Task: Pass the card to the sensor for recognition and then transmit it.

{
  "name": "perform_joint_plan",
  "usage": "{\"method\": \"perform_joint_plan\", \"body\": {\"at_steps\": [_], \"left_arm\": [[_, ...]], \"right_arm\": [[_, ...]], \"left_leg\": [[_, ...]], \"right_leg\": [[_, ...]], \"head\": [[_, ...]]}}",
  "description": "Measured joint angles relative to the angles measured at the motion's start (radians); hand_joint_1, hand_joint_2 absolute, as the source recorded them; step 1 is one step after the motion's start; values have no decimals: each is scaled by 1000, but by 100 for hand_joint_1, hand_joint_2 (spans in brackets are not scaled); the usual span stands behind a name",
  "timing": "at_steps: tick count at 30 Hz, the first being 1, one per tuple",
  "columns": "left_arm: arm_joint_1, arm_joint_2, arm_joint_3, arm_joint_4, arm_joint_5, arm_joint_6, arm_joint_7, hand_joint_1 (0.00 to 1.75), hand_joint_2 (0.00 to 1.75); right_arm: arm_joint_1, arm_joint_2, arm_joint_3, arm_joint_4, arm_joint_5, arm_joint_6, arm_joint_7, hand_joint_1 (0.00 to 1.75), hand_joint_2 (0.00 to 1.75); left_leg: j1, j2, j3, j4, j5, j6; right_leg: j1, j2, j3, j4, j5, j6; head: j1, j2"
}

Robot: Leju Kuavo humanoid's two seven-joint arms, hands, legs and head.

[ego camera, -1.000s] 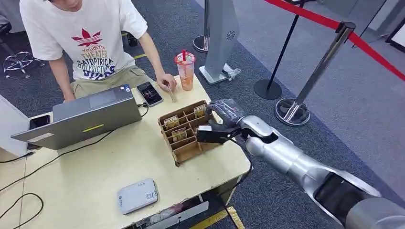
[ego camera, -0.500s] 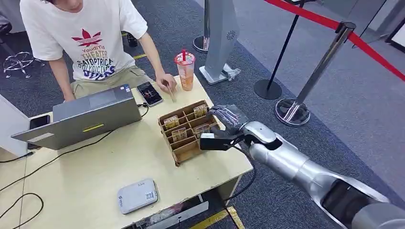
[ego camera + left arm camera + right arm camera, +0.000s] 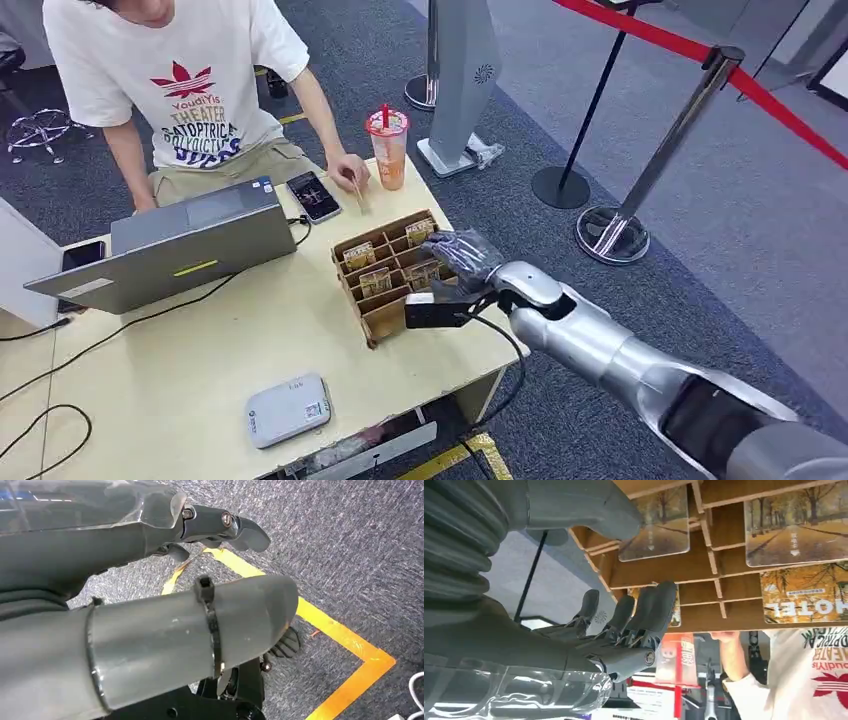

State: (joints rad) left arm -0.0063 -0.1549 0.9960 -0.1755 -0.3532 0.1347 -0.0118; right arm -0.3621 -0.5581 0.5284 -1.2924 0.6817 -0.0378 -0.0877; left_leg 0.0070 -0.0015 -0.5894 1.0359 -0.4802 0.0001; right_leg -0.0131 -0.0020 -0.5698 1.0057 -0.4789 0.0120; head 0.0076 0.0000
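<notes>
Brown cardboard forms the slotted card holder (image 3: 392,276), which is set near the right edge of the pale wooden table (image 3: 200,370). Several cards printed with an autumn tree avenue (image 3: 659,525) are stood in its compartments; one at the holder's edge is lettered HOTEL (image 3: 806,597). The right hand (image 3: 455,275) is held over the holder's right side, with its fingers (image 3: 644,610) extended side by side toward the slots and the thumb (image 3: 589,502) set apart above them. No card is seen between thumb and fingers, so the hand is spread and holds nothing. The left hand (image 3: 165,530) is hung beside the body over grey carpet marked with yellow tape (image 3: 345,645); its dark fingers are curled slightly, and nothing is seen in it, though whether it is fully spread cannot be told.

The white card sensor (image 3: 288,409) is laid flat at the table's near edge, well apart from the holder. A grey laptop (image 3: 170,245) is open at the far left, with a person in a white T-shirt (image 3: 185,80) seated behind it. A phone (image 3: 313,196) and a pink drink cup (image 3: 388,148) are placed beyond the holder.
</notes>
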Motion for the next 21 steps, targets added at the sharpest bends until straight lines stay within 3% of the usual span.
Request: {"method": "perform_joint_plan", "body": {"at_steps": [21], "left_arm": [[-1,0,0,0,-6,6,8,0,0]], "right_arm": [[-29,24,39,43,56,-16,26,82,175]], "left_leg": [[0,0,0,0,0,0]], "right_leg": [[0,0,0,0,0,0]], "head": [[0,0]]}}
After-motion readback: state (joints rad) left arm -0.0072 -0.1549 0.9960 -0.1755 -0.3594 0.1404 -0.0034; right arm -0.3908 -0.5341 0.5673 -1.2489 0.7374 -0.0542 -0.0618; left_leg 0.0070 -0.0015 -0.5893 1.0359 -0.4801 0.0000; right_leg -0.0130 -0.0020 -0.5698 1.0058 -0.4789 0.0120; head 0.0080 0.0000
